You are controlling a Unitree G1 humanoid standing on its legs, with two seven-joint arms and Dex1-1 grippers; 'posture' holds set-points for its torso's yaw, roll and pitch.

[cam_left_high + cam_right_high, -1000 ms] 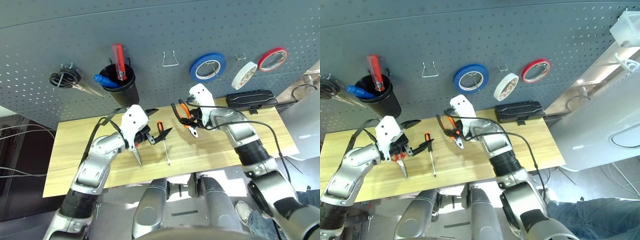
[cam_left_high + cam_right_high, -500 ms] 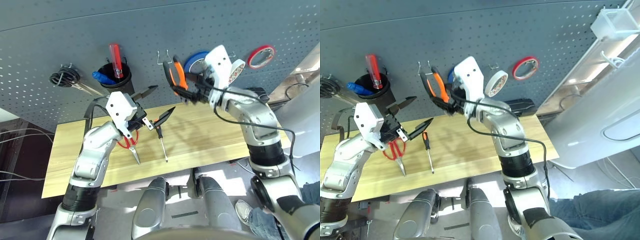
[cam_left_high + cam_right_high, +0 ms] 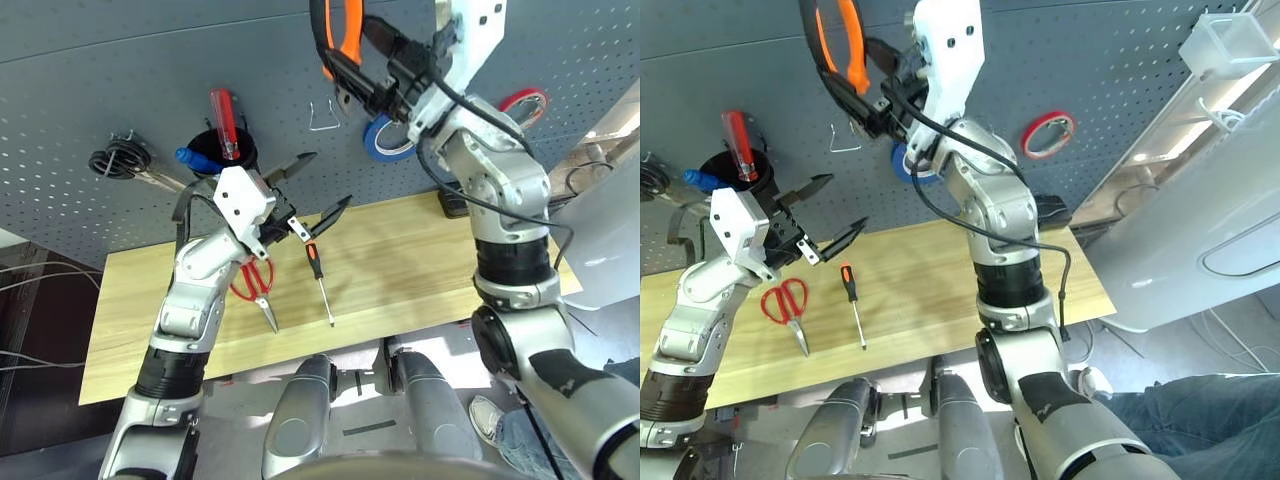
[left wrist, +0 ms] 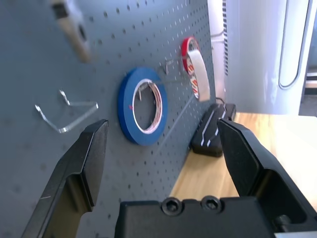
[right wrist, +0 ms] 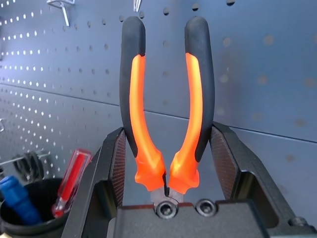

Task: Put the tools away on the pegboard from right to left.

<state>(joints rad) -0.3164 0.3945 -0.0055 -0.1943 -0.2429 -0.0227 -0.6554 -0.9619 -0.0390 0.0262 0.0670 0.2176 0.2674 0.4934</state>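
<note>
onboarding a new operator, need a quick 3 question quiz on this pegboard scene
1. True or false: the right hand holds the orange-handled pliers up in front of the pegboard.
2. Which tools lie on the table? A) red-handled scissors and screwdriver B) blue tape roll and pliers C) whitish tape roll only
3. Fill in: the left hand is ____ and holds nothing.

Key: 1 true. 2 A: the red-handled scissors and the screwdriver lie side by side. 3 open.
</note>
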